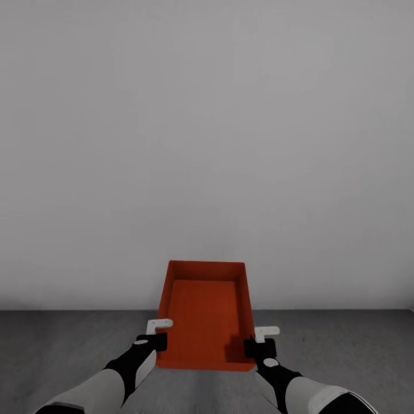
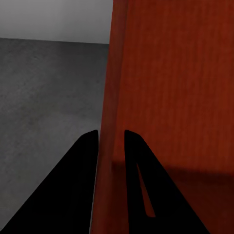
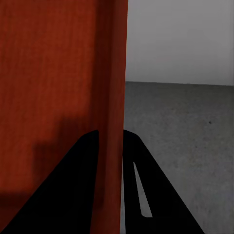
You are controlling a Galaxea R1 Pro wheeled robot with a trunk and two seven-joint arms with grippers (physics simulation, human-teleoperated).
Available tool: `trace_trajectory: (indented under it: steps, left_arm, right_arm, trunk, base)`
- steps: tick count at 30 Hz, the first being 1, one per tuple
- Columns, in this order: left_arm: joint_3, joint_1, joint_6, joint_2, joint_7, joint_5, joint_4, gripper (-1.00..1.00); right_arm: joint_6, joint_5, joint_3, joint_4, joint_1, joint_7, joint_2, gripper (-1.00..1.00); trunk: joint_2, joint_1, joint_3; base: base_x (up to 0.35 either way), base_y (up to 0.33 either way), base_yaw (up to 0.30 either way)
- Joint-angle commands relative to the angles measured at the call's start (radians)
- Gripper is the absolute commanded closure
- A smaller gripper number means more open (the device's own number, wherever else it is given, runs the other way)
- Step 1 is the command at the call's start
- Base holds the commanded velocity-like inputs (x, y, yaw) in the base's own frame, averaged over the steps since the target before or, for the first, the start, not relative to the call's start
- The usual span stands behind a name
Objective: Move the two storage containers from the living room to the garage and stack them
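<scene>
Both arms carry one orange box (image 1: 204, 313) out front, one side wall each, so I'd guess it stays level over the grey concrete floor (image 1: 69, 339) near the pale wall (image 1: 207, 144); left gripper (image 1: 159, 332) and right gripper (image 1: 259, 339) are each pinched tight on a wall, one finger inside, one outside.

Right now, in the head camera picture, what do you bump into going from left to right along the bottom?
Left arm → left gripper, its fingers pinching the box wall → orange-red storage container → right gripper, fingers pinching the other wall → right arm. Dark grey floor lies beneath.
</scene>
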Motion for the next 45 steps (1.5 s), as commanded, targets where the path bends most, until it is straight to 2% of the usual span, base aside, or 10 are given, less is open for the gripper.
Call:
trace_trajectory:
  steps: [1,45]
  left_arm:
    - [0.016,-0.001,0.006,0.008,0.012,0.001,-0.005,1.00]
    - [0.015,-0.001,0.006,0.005,0.012,0.001,-0.005,1.00]
  right_arm:
    - [-0.002,-0.004,-0.026,0.001,-0.001,-0.001,0.000,1.00]
    - [-0.001,-0.004,-0.026,0.001,-0.001,-0.001,-0.001,1.00]
  trunk:
    - [-0.001,0.000,-0.003]
    - [-0.001,0.000,-0.073]
  base:
    - [0.000,0.000,0.000]
    - [0.000,0.000,0.000]
